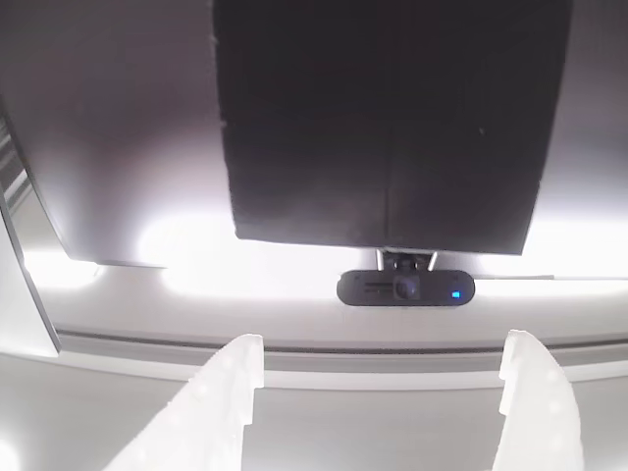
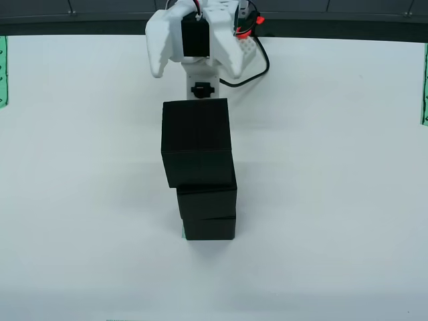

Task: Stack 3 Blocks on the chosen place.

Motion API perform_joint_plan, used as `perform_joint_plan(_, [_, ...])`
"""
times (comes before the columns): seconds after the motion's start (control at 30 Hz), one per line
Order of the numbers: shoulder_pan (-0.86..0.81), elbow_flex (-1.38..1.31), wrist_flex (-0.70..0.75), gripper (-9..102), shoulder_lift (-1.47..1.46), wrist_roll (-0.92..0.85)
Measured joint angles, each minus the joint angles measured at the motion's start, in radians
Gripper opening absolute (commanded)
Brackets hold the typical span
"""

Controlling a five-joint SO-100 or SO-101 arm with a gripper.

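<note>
Your three blocks (image 2: 199, 170) stand stacked in the middle of the white table (image 2: 334, 200), the top one sitting slightly askew toward the left in the overhead view. A sliver of the green striped patch (image 2: 183, 234) peeks out at the bottom block's left edge. They look light, rigid and matte, so grip should be good; take any block by two opposite flat faces. Your hand (image 1: 378, 392) is spread wide and holds nothing, its white fingers (image 1: 231, 392) apart, drawn back from the stack at the table's far edge.
</note>
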State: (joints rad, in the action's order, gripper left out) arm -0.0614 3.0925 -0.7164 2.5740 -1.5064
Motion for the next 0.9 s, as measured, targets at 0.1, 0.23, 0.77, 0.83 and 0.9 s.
perform_joint_plan(0.1, [0.023,0.002,0.115,11,0.106,0.078])
perform_joint_plan(0.23, [0.069,0.005,0.256,0,0.272,0.196])
perform_joint_plan(0.77, [0.107,-0.023,0.910,0,0.792,1.147])
perform_joint_plan(0.83, [0.107,-0.031,1.049,0,0.830,1.302])
perform_joint_plan(0.9, [0.107,-0.032,1.173,0,0.844,1.431])
